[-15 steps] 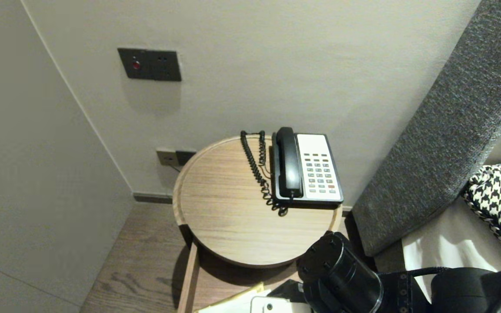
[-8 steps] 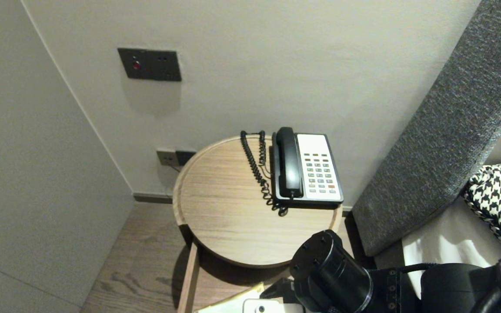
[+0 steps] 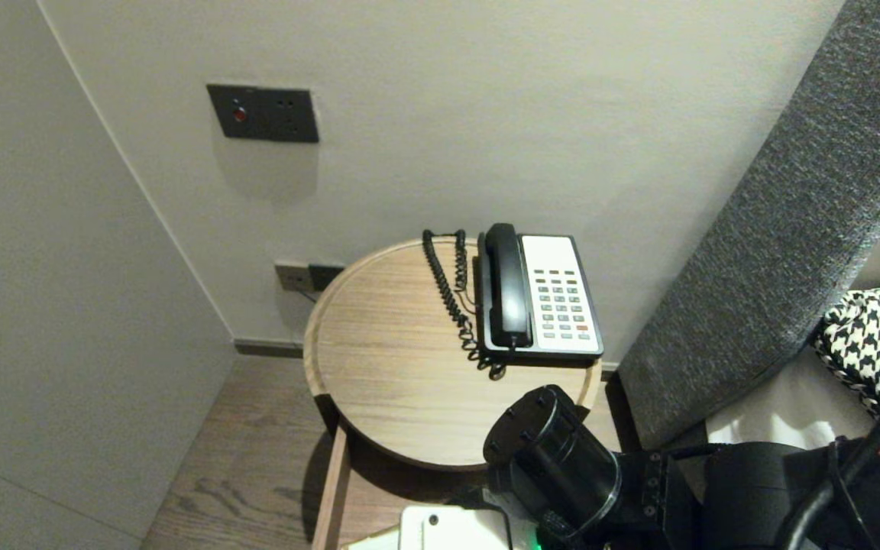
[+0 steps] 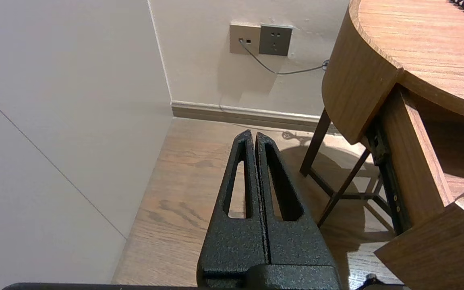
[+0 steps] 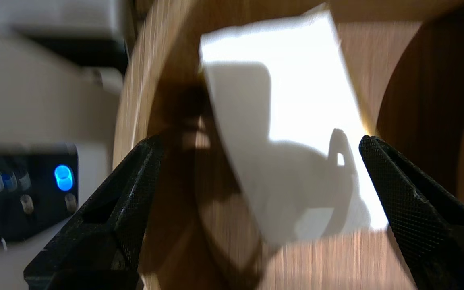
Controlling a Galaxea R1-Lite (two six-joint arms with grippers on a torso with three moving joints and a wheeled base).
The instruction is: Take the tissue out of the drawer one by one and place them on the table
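Since a second ago, the right arm (image 3: 562,458) has slid leftward and a little upward along the bottom edge of the head view, and its round black joint now overlaps the near rim of the round wooden table (image 3: 379,367). Nothing else has shifted. The right gripper (image 5: 259,139) hangs over the open drawer (image 3: 331,489) that juts out under the tabletop at the bottom centre of the head view. Its fingers are spread as wide as they go and hold nothing. A white sheet of paper (image 5: 296,121) lies on the wooden drawer floor, framed between the two fingertips; whether they touch it cannot be told. On the table, right of centre in the head view, a telephone (image 3: 554,298) sits with its black handset on the cradle and its coiled cord (image 3: 451,298) trailing beside it. The left gripper (image 4: 255,135) is parked low beside the table, fingers pressed together and empty, pointing at the wooden floor below the wall sockets (image 4: 261,39).
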